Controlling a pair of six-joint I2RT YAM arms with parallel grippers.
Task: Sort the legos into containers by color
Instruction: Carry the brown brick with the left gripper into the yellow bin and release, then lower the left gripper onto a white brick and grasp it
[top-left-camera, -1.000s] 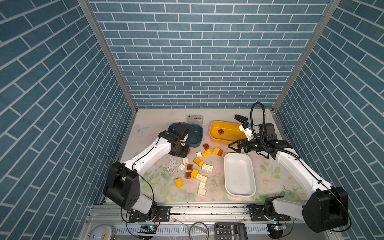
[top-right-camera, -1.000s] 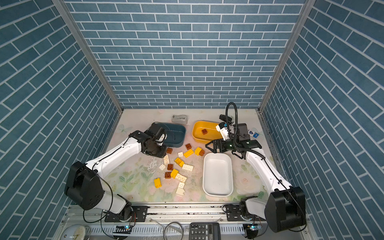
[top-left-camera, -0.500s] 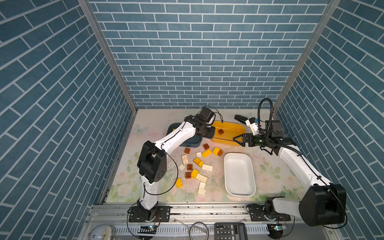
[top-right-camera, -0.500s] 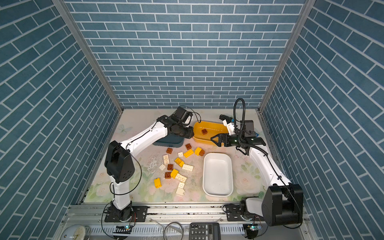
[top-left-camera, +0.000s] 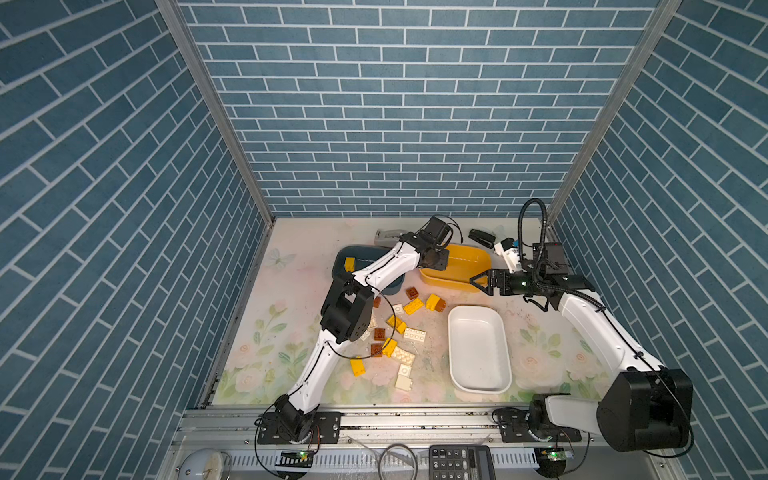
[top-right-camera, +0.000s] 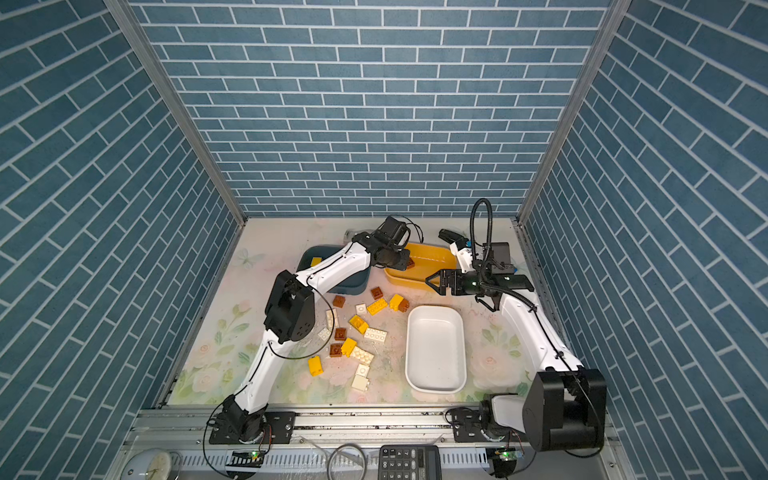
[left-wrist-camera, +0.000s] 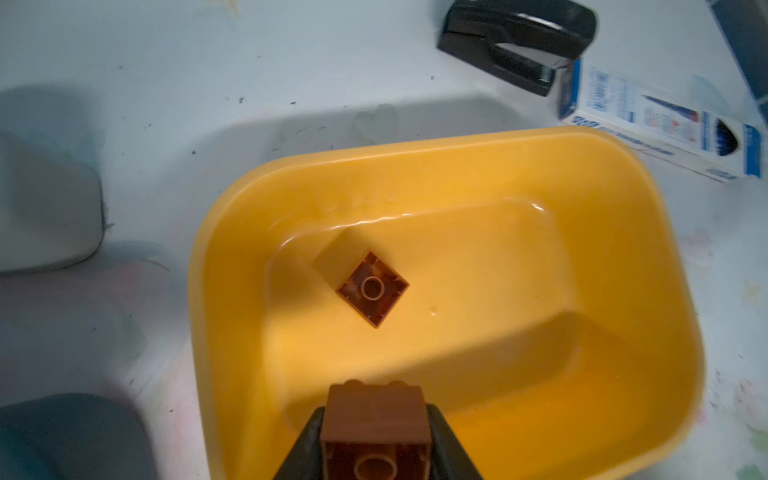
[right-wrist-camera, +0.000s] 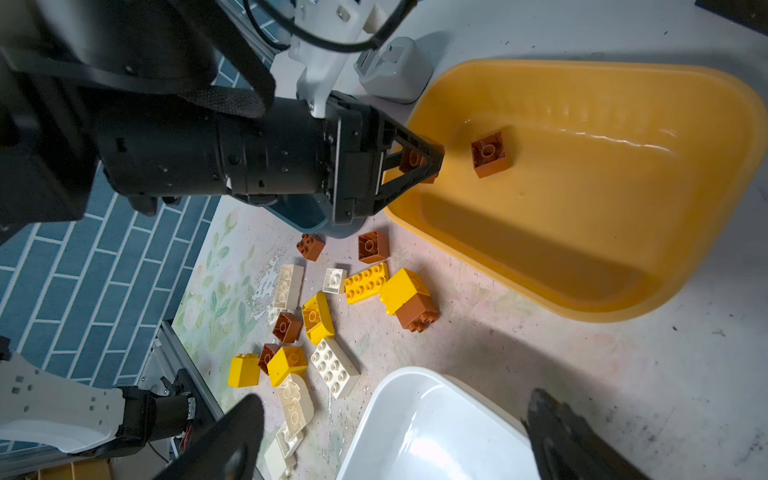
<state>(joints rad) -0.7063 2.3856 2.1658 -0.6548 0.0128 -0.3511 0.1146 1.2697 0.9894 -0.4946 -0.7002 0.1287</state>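
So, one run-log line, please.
left end effector: brown lego held over yellow tub | right end effector: open, empty | white tub: empty

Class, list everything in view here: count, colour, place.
yellow tub: one, yellow, rear centre.
blue tub: one, dark blue, left of it.
white tub: one, white, front right, empty.
loose bricks: over a dozen, yellow, brown, cream, on the mat.
brick in yellow tub: one, brown.
brick in blue tub: one, yellow.
stapler: one, black, behind yellow tub.
tape dispenser: one, grey, behind blue tub.
small box: one, white-blue, beside stapler.
calculator: one, black, front edge.
clock: one, white-faced, front left.
held brick: one, brown, over yellow tub.
left tool: one, black, shut on held brick.
right tool: one, black, open, empty, beside yellow tub.
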